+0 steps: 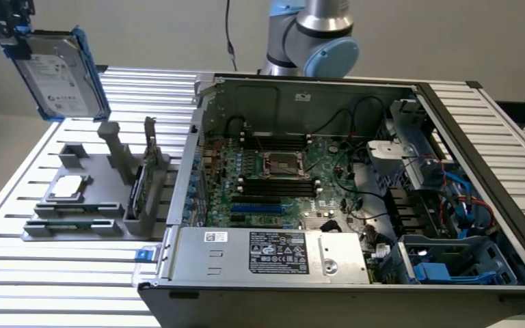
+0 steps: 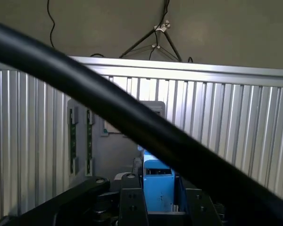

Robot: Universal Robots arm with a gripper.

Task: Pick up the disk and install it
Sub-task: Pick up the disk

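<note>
The disk (image 1: pixel 57 72), a silver hard drive with a white label and blue side rails, hangs upright in the air at the exterior view's upper left, above the slatted table. My gripper (image 1: pixel 11 37) holds it at its upper end and is shut on it. In the wrist view a blue rail of the disk (image 2: pixel 158 181) sits between the black fingers (image 2: pixel 132 205) of my gripper (image 2: pixel 159 209). The open computer case (image 1: pixel 481 137) lies to the exterior view's right of the disk.
A grey fixture tray (image 1: pixel 80 225) below the disk holds a square processor chip (image 1: pixel 69 188) and an upright green circuit card (image 1: pixel 139 191). Inside the case are the motherboard (image 1: pixel 281 178), a power supply (image 1: pixel 272 253) and a blue drive bay (image 1: pixel 445 263). A black cable (image 2: pixel 108 108) crosses the wrist view.
</note>
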